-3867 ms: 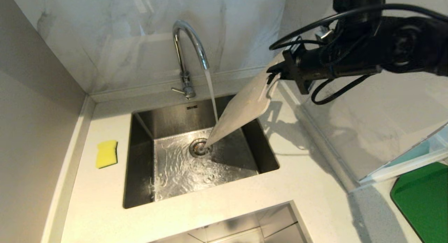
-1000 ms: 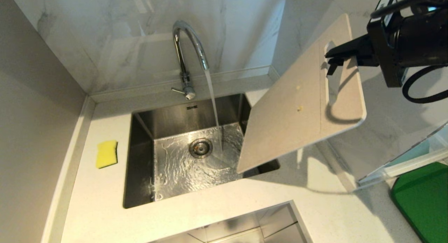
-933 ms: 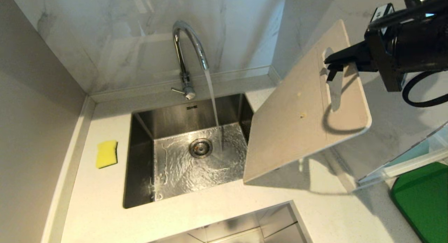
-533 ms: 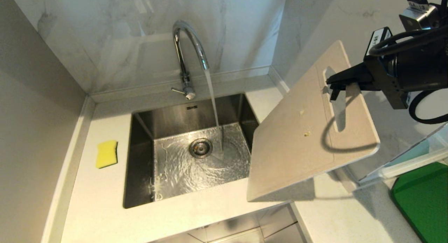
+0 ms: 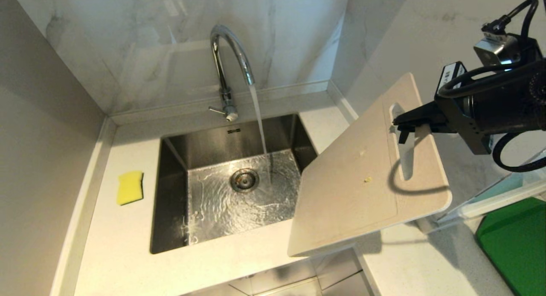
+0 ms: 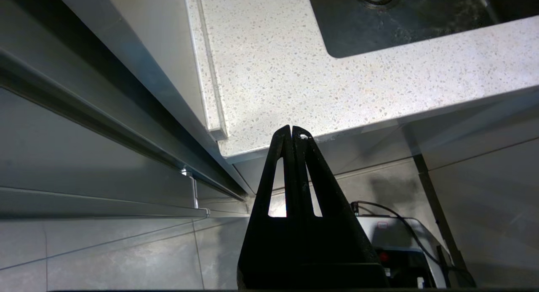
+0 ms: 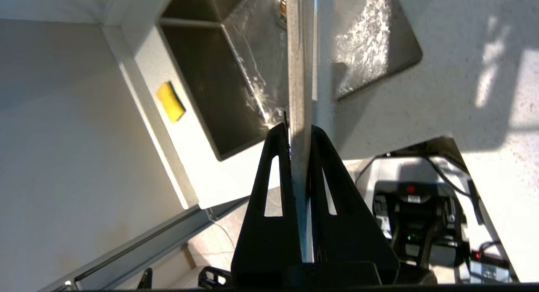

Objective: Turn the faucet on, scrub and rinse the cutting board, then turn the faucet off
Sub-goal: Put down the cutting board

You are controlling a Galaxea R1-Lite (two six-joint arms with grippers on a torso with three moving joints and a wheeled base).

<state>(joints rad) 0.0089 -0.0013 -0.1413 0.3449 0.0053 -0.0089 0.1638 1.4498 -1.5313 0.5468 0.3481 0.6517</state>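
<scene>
1. The right gripper [image 5: 403,126] is pinching the cutting board [image 5: 358,189] by its slot handle, holding it tilted in the air over the counter [image 5: 123,240] at the sink's [image 5: 170,193] right edge.
2. Water is running from the faucet [image 5: 228,57] into the sink, beside the board.
3. The left gripper [image 6: 292,134] is hanging higher than the counter edge, fingers pressed together.
4. A yellow sponge [image 5: 129,187] is lying left of the sink.

No legible text, labels or brand marks anywhere
</scene>
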